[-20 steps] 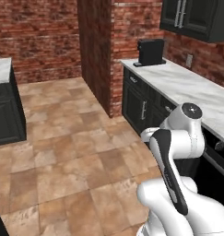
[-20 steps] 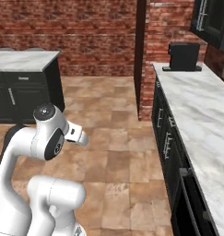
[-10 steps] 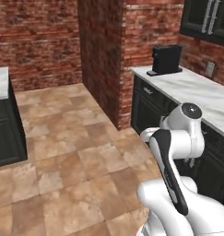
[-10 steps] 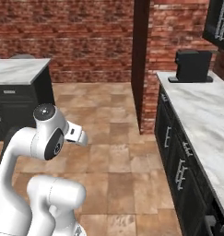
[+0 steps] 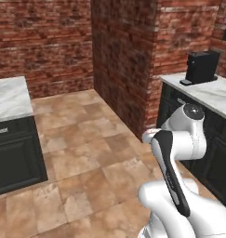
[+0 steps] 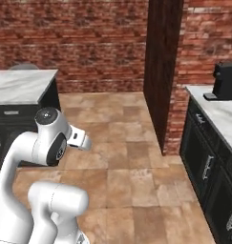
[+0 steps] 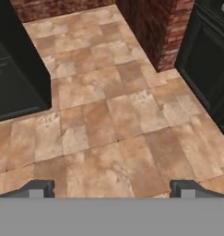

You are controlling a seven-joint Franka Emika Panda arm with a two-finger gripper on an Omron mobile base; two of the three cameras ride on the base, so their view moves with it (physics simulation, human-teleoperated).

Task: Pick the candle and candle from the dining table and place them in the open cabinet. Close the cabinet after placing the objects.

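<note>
The gripper point(image 7: 111, 186) stands wide open — its two dark fingertips point(image 7: 39, 187) sit far apart at the bottom of the hand view, with nothing between them and nothing touched. It looks down on bare tan floor tiles point(image 7: 113, 124).

The arm point(image 5: 179, 139) is folded up close over the base, its white links bent back on themselves; in the right base view the hand end point(image 6: 79, 138) juts out beside the upper joint, over the floor.

The dining table point(image 5: 9, 100) — white marble top on black panelled fronts — stands at the left, well apart from the arm; it also shows in the right base view point(image 6: 22, 86). The candles cannot be made out on the part of its top that is visible.

A brick pillar point(image 5: 128, 60) rises ahead. To the right runs a marble counter point(image 5: 207, 95) over black cabinets, with a black coffee machine point(image 5: 201, 67) on it
</note>
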